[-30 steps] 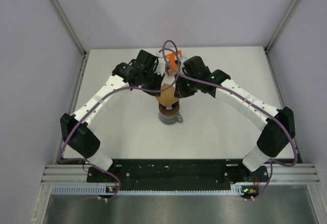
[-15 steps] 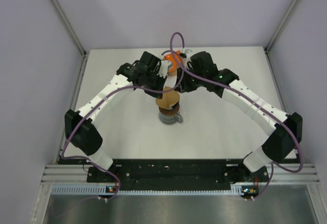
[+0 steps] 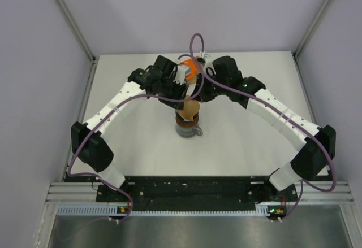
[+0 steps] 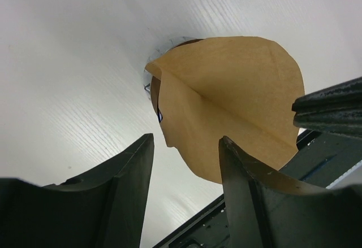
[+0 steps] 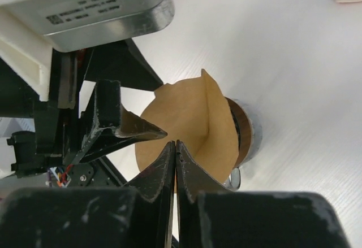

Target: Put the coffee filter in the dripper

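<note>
A: Where's the tan creased paper coffee filter [image 4: 237,90]?
B: Upright over the blue ribbed cone dripper [image 4: 160,114]. My right gripper [image 5: 174,146] is shut on nothing just above it; left gripper [image 4: 186,142] gapes, holding nothing.

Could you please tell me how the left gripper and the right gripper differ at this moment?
The left gripper is open, its jaws apart and gripping nothing, while the right gripper is shut, its jaws closed together with nothing between them. The left gripper reaches the filter from the left, the right gripper from the right. Both are black two-finger grippers meeting at the filter.
</note>
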Tool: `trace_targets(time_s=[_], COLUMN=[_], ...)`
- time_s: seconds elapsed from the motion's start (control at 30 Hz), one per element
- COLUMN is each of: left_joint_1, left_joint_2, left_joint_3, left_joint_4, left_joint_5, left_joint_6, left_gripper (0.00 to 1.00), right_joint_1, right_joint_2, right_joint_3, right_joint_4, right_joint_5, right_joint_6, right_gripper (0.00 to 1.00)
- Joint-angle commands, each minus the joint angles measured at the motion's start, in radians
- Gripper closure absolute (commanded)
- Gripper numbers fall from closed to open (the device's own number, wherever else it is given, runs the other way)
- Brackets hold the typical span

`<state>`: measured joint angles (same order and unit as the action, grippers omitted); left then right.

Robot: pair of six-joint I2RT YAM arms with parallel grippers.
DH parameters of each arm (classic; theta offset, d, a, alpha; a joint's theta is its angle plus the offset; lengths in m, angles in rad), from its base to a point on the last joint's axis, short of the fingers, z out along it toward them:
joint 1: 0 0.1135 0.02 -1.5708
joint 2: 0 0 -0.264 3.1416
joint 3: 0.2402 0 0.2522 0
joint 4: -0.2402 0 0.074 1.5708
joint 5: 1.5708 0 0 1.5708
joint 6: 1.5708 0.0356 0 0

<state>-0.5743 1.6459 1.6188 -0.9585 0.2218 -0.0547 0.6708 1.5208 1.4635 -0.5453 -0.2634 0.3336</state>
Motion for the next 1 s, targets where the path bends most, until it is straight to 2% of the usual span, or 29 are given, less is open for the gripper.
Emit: trace_targets(time_s=[0.0,0.1,0.27,0.43,0.53,0.67,0.97], left_joint_1=[0.016,0.046,0.131,0.241,0.284,0.289,0.304], left_joint_2=[-0.037,-0.055,-0.093,-0.113,-0.127,-0.13,-0.144], left_joint_3=[0.069,0.084,0.067,-0.013,-0.103,-0.16,-0.267], left_joint_4=[0.006,0.004,0.029,0.076,0.136,0.176,0.266], left_joint_5=[0.007,0.042,0.128,0.247,0.313,0.37,0.439], left_joint_6=[0.001,-0.014,-0.063,-0.14,-0.175,-0.209,-0.298], left_gripper=[0.42,0.35,0.33,0.32,0.31,0.28,0.26], right_joint_1=[0.0,0.003,0.019,0.039,0.064,0.113,0.179], right_joint_2=[0.009,0.022,0.036,0.061,0.091,0.172,0.312], right_joint_3=[0.0,-0.006,-0.011,0.004,0.034,0.118,0.245], right_joint_4=[0.045,0.042,0.039,0.018,-0.031,-0.136,-0.261], right_joint_5=[-0.112,-0.114,-0.074,-0.031,0.047,0.16,0.251], right_joint_6=[0.01,0.012,0.008,-0.01,-0.036,-0.082,-0.113], right_gripper=[1.0,1.0,1.0,1.0,1.0,1.0,1.0])
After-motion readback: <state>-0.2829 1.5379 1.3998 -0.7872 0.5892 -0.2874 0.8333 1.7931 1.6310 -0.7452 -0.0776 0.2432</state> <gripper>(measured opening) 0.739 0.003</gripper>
